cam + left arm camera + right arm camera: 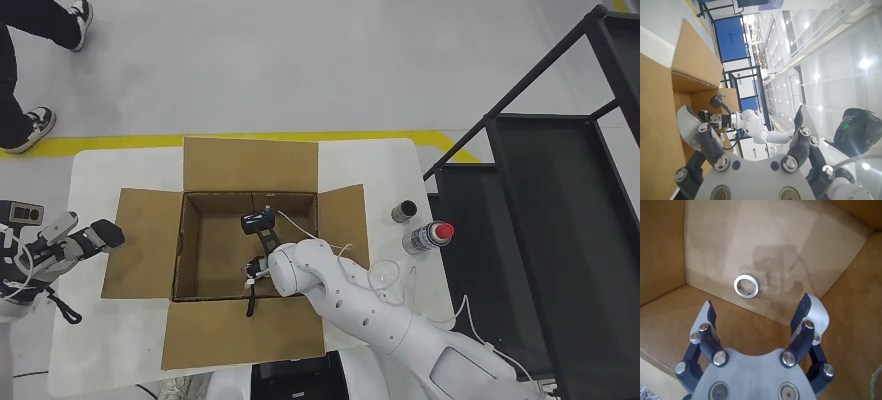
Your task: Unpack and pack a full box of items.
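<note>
In the box (250,165), near a bottom crease, rests a metal ring (747,288) — the only item I see left inside. My right gripper (757,305) faces it, spread wide, empty. A spray can (428,237) and small tin (404,211) stand outside; left gripper (743,113) — wide, empty — hangs beside the box.

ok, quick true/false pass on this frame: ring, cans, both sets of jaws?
1. The metal ring is inside the cardboard box. True.
2. The right arm has its jaws shut on the ring. False: the jaws are open inside the box, and the ring lies apart from them.
3. The spray can is in the box. False: it is on the table outside the box, next to a smaller can.
4. The left arm is outside the box with its jaws open and empty. True.
</note>
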